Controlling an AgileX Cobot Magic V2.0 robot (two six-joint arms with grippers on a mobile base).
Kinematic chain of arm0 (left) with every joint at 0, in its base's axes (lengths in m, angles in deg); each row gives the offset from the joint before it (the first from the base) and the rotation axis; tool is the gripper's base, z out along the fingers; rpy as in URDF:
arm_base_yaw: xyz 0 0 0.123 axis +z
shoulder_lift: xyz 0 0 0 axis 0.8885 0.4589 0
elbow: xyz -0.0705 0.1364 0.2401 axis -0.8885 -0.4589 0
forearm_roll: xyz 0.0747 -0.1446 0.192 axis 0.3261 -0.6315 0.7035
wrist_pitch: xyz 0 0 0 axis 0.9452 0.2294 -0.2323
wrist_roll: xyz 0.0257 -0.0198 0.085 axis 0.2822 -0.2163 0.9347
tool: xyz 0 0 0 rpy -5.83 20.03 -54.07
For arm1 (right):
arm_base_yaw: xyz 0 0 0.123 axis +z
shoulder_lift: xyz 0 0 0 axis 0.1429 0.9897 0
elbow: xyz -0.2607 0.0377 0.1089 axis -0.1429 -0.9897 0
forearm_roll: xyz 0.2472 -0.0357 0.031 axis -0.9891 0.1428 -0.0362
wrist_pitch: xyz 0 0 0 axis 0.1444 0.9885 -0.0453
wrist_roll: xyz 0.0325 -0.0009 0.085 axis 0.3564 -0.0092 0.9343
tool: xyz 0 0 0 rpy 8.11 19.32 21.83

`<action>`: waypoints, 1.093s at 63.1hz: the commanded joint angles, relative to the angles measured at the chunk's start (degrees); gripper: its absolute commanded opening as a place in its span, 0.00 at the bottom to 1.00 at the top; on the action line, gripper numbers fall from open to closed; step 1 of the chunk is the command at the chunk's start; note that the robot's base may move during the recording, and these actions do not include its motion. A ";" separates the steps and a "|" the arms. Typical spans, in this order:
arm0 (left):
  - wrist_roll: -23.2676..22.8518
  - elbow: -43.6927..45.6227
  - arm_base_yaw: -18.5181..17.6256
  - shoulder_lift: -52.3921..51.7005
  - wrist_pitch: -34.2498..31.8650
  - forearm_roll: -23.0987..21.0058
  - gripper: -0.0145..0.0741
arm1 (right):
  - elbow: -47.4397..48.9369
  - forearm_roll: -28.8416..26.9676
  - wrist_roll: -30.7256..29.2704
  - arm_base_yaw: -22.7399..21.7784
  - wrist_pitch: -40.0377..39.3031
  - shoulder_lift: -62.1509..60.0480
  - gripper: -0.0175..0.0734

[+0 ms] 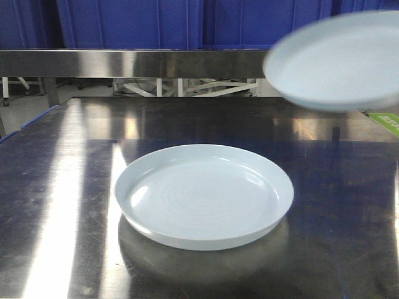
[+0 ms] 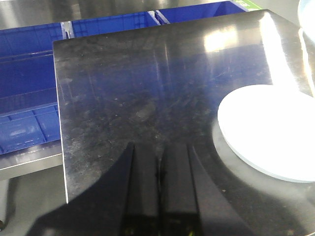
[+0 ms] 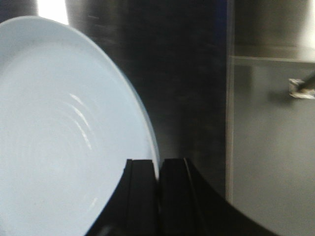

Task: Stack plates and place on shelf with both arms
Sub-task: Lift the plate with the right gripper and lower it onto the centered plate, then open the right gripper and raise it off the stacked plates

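Front view: flat plate lies rim-up, level, at the centre of the counter; raised plate, blurred and tilted, hangs at upper right, overlapping the shelf. Left wrist view: left end effector clenched on nothing, above the counter; flat plate lies to its right. Right wrist view: right end effector grasping the raised plate's rim.
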 commanded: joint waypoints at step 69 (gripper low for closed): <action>-0.50 1.64 -0.34 0.28 -4.79 0.14 0.26 | 1.60 -14.63 -7.79 18.60 -0.86 17.64 0.26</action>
